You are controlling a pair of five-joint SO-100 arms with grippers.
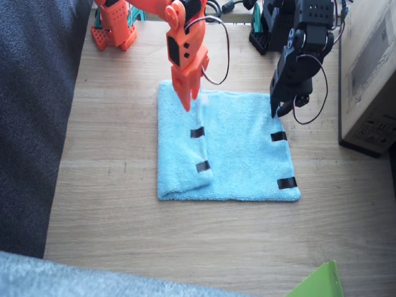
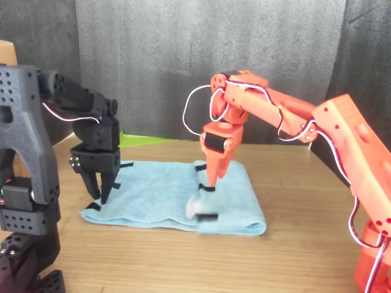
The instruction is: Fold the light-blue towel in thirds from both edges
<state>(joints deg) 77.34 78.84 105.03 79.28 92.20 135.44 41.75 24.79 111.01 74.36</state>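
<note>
**One side flap folded over, far short edge still flat**

You have the light-blue towel point(image 1: 238, 148) lying on the wooden table point(image 1: 124, 229), roughly in the middle of it. The only container near the towel is a cardboard box point(image 1: 371, 74) standing at the table's edge just past the towel's unfolded short side; its inside is hidden from you.

Look at the towel itself: terry cloth, one side already turned over onto the middle, so that part is double thick and ends in a rounded fold along the outer side. On the folded flap you can count two black tape strips point(image 1: 197, 132) in the fixed view, with a small white tag point(image 2: 193, 206) blurred near the flap's edge in the front view. The opposite short edge lies flat on the table with two tape strips point(image 1: 279, 136) clearly showing; a third, by the black gripper's tips, shows in the front view.

Your right gripper point(image 1: 187, 98), the orange one, points down over the flap's corner nearest the arm bases, its fingers close together; whether cloth is pinched between them you cannot tell. Your left gripper point(image 1: 279, 110), the black one, hangs at the flat edge's corner nearest the arm bases, jaws parted in the front view point(image 2: 98, 189), tips at or just above the cloth with nothing between them.

Count: one towel, one box, two arms, and a green sheet's corner point(image 1: 318, 283) at the table's near edge, well apart from the towel.
</note>
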